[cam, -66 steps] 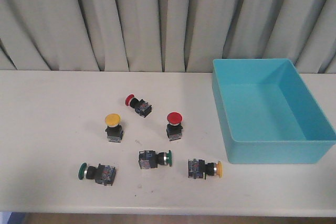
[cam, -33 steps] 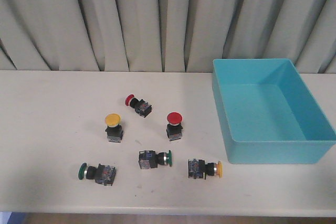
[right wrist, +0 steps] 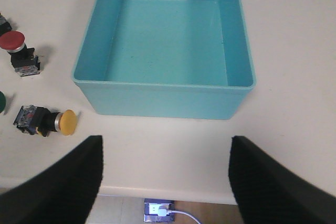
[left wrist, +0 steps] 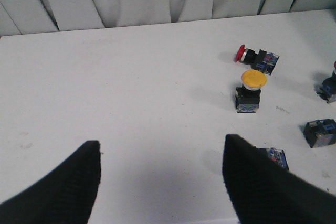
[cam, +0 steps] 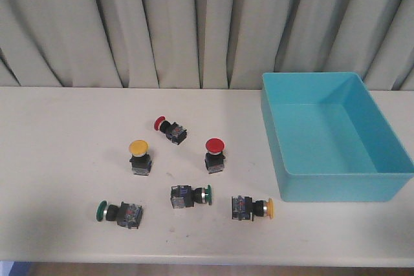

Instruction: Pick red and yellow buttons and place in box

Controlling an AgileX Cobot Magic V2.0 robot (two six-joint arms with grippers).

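Observation:
Two red buttons stand on the table: one lying on its side [cam: 169, 128] at the back, one upright [cam: 215, 154] mid-table. A yellow button stands upright [cam: 140, 156] on the left; another yellow button lies on its side [cam: 252, 208] near the front, left of the box. The turquoise box [cam: 336, 179] sits at the right, with nothing in it. Neither gripper shows in the front view. My left gripper [left wrist: 161, 153] is open and empty over bare table, left of the green-capped buttons. My right gripper [right wrist: 166, 150] is open and empty over the table's front edge, before the box [right wrist: 163, 98].
Two green-capped buttons lie near the front: one at the left [cam: 119, 212], one in the middle [cam: 190, 196]. A grey curtain [cam: 194, 24] hangs behind the table. In the right wrist view a power socket [right wrist: 157, 209] shows on the floor below the table edge.

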